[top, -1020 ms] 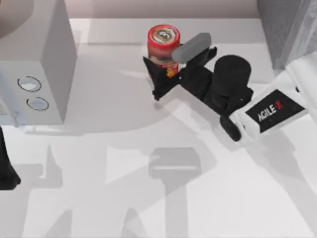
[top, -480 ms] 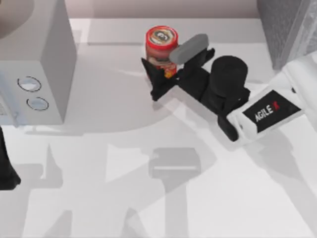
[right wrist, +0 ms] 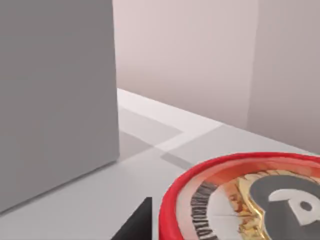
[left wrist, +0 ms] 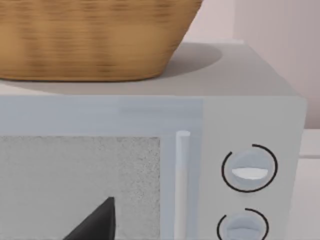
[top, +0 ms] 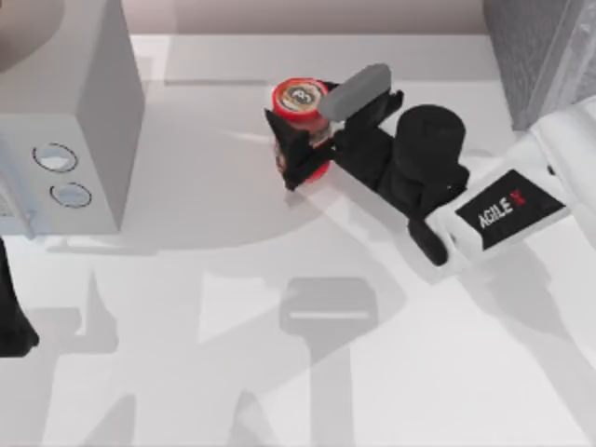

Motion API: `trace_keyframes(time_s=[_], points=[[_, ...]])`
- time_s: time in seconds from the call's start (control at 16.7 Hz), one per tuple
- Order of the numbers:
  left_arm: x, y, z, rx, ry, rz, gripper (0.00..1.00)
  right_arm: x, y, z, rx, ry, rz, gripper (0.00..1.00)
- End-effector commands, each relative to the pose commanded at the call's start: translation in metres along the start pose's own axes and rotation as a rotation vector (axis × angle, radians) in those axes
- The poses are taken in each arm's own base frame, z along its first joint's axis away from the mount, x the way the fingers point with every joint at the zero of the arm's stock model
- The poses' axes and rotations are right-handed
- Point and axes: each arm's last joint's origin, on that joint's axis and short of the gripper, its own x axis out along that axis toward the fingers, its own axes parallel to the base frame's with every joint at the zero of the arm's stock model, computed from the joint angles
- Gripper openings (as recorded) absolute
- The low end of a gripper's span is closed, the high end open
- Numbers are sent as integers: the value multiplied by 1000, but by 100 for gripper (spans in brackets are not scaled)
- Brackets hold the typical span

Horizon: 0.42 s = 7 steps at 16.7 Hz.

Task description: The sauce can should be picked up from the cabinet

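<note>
I have my right gripper (top: 305,130) open around the sauce can (top: 300,101), loose between its fingers.

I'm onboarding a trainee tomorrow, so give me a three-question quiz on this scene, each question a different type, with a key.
1. True or false: the sauce can stands upright on the table, flanked by the right pincer's fingers.
2. Multiple choice: what sits on top of the pale box with two dials in the left wrist view? A) a woven basket B) a red can C) a plate
3. Fill in: in the top view, the cabinet stands at the table's far ____ corner.

Key: 1 true; 2 A; 3 right
</note>
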Motion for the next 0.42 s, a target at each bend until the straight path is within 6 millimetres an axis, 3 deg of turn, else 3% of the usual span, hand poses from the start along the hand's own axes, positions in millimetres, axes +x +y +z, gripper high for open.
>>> trace_keyframes(time_s=[0.12,0.42], points=[[0,0,0,0,0,0,100,0,0,0,0,0,0,100],[0,0,0,0,0,0,100,0,0,0,0,0,0,100]])
